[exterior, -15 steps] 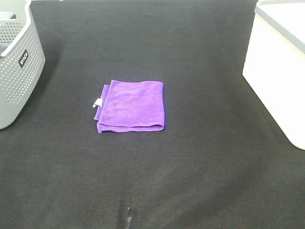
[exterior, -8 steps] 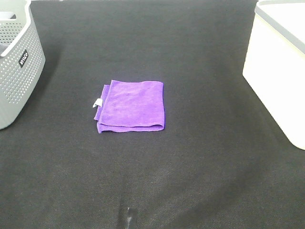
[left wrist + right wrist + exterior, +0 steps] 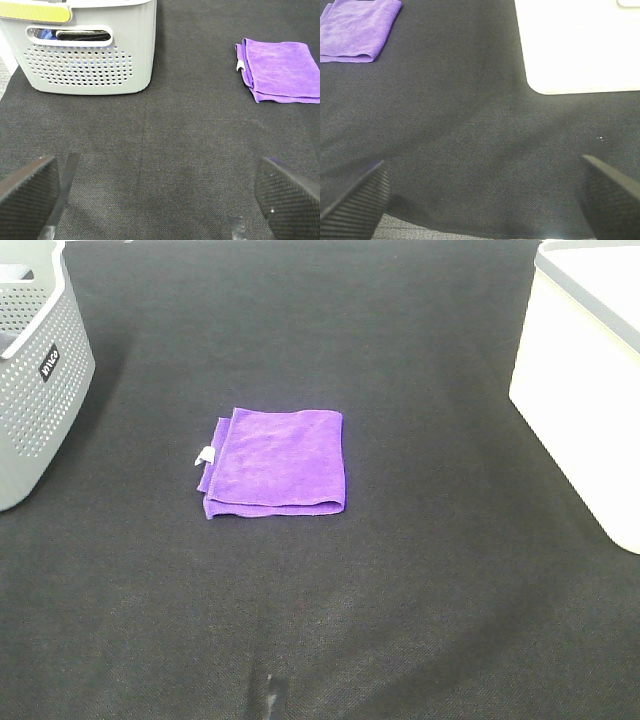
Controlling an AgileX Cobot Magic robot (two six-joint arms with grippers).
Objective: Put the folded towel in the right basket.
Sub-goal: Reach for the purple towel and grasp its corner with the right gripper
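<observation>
Black woven cloth (image 3: 420, 620) fills the scene — flat, evenly lit (a grey strip (image 3: 405, 231) shows past its edge).

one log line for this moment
towel: on table, ungripped | left gripper: open | right gripper: open | right basket: apart from towel

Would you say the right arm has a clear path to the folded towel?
Probably yes: the right pincer is open, and only bare black mat lies between it and the towel; the white basket stands aside.
</observation>
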